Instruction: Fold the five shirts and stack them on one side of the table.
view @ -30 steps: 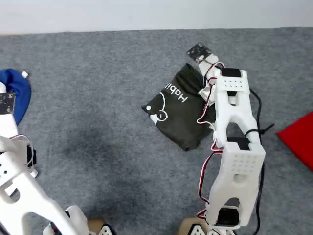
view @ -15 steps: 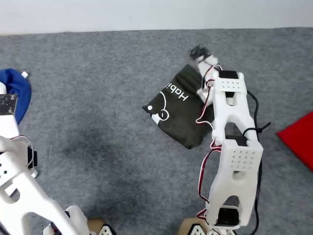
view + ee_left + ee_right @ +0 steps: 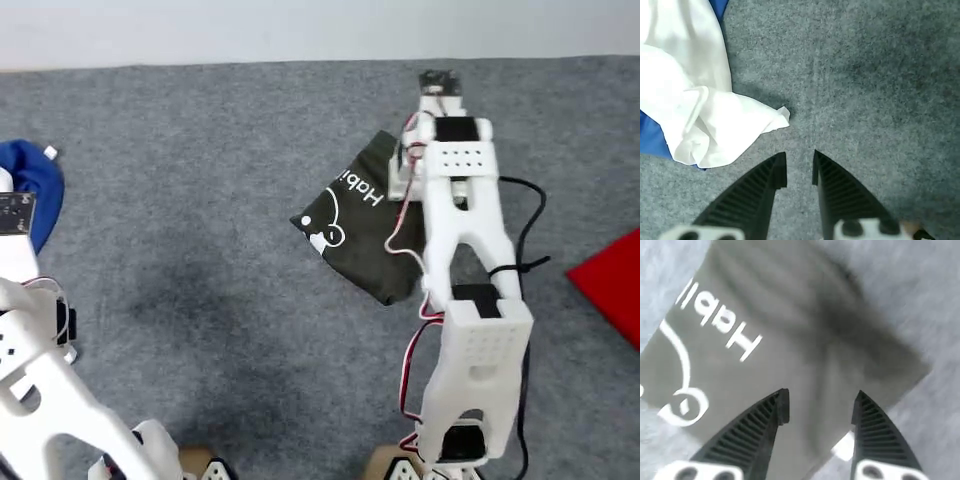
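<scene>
From above, we are seeing the dark folded shirt [image 3: 365, 225] lying right of the worktop's [image 3: 200, 150] middle, toward the far edge. The right arm [image 3: 460, 230] is stretching over its right side. A blue shirt [image 3: 35, 185] is sitting at the left edge, a red shirt [image 3: 610, 280] at the right.

At the left wrist, the left tool [image 3: 799, 167] is hanging barely parted and empty near a crumpled white shirt [image 3: 690, 100].

At the right wrist, the right tool [image 3: 820, 407] is gaping wide above the dark shirt, gripping nothing. We are judging that a pinch catching only the top layer could pull the fold open.
</scene>
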Robot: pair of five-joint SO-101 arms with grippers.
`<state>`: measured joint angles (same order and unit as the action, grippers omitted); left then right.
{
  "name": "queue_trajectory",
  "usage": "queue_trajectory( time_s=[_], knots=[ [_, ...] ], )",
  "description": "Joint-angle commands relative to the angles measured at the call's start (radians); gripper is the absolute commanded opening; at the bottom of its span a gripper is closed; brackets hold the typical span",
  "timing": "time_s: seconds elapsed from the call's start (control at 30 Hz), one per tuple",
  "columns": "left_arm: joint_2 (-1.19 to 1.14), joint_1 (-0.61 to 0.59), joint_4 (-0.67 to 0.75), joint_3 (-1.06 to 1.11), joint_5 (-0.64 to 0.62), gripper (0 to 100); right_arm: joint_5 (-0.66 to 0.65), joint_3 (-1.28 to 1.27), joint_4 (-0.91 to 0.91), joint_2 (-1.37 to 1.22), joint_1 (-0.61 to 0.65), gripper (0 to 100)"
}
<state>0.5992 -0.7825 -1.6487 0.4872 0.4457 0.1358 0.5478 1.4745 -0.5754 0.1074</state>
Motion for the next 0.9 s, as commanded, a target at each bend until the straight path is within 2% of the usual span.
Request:
queue_trajectory(
  time_s=[0.0, 0.1, 0.37, 0.53, 0.7, 0.87],
  knots=[
    [0.021, 0.000, -0.006, -0.042, 0.006, 10, 0.176, 0.063, 0.096, 0.094, 0.028, 21.5],
    [0.021, 0.000, -0.011, -0.042, 0.006, 10, 0.295, 0.063, 0.157, 0.107, 0.035, 21.6],
    [0.020, 0.015, -0.005, -0.022, 0.006, 10, 0.463, 0.061, 0.162, -0.010, 0.033, 21.6],
    [0.028, 0.066, -0.005, 0.018, 0.006, 10, 0.494, 0.066, 0.117, -0.091, 0.031, 23.4],
    [0.028, 0.072, -0.006, 0.022, 0.006, 10, 0.496, 0.066, 0.105, -0.094, 0.039, 36.7],
    [0.023, 0.075, -0.003, 0.022, 0.006, 10, 0.496, 0.066, 0.091, -0.102, 0.056, 37.7]
  ],
)
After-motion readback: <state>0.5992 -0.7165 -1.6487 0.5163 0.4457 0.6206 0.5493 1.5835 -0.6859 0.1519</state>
